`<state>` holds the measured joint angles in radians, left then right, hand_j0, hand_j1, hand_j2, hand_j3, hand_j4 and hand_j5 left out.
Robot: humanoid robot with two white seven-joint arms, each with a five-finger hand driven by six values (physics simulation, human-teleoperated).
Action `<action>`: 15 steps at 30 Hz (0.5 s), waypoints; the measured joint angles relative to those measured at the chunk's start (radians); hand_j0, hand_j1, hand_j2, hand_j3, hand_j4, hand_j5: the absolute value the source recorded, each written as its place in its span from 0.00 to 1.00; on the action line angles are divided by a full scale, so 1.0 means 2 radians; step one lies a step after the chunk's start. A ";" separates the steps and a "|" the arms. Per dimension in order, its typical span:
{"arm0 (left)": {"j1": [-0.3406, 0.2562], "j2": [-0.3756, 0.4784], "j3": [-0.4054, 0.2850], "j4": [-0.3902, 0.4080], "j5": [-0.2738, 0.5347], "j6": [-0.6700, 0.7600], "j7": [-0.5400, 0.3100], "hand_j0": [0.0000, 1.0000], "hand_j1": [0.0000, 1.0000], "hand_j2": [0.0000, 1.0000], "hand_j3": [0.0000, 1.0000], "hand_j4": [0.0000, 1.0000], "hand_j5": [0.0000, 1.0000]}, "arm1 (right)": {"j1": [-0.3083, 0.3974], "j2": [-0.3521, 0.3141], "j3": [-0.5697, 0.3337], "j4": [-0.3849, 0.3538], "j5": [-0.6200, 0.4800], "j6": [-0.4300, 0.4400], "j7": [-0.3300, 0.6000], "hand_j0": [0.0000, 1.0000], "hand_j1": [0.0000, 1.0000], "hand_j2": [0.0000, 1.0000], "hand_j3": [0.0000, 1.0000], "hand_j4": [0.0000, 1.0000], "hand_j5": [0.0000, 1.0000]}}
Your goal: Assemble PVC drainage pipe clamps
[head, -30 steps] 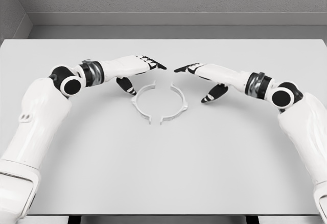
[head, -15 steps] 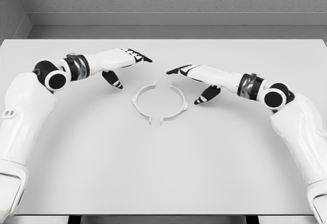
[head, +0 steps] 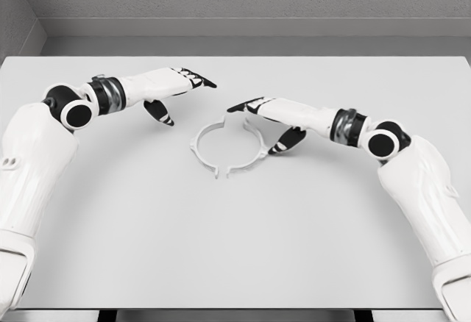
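Note:
Two white half-ring clamp pieces lie on the grey table, facing each other to form a near circle: the left half [head: 202,145] and the right half [head: 255,145], with small gaps at the far and near ends. My right hand [head: 259,120] hovers at the right half's far end, fingers extended over it and thumb [head: 285,141] down beside its outer edge; I cannot tell if it touches. My left hand [head: 180,90] is farther back and left of the ring, fingers spread, holding nothing.
The grey table [head: 235,248] spreads wide in front of the ring. A grey wall runs behind the table's far edge [head: 235,56].
My left hand has pulled back and left, away from the ring. My right hand has moved left onto the right half, and the two halves now sit closer together.

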<state>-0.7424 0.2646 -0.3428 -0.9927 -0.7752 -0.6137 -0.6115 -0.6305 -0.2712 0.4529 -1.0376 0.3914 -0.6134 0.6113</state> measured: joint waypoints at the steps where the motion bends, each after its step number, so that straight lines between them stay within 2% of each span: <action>1: 0.001 0.000 0.000 0.000 0.000 0.000 0.000 1.00 1.00 1.00 1.00 1.00 1.00 | -0.001 0.001 0.001 0.000 0.000 0.000 0.000 1.00 1.00 1.00 1.00 1.00 1.00; 7: 0.002 -0.004 -0.002 0.000 0.000 0.000 0.000 1.00 1.00 1.00 1.00 1.00 1.00 | -0.002 0.004 0.003 0.001 0.000 0.000 0.000 1.00 1.00 1.00 1.00 1.00 1.00; 11: 0.002 -0.005 -0.003 0.000 0.000 0.000 0.000 1.00 1.00 1.00 1.00 1.00 1.00 | -0.002 -0.011 0.000 0.003 0.000 0.000 0.000 1.00 1.00 1.00 1.00 1.00 1.00; 15: 0.002 -0.005 -0.003 0.000 0.000 0.000 0.000 1.00 1.00 1.00 1.00 1.00 1.00 | -0.025 -0.022 -0.010 0.018 -0.001 0.000 0.000 1.00 1.00 1.00 1.00 1.00 1.00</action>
<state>-0.7378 0.2543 -0.3479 -0.9922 -0.7750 -0.6137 -0.6115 -0.6795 -0.3143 0.4338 -1.0011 0.3891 -0.6128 0.6111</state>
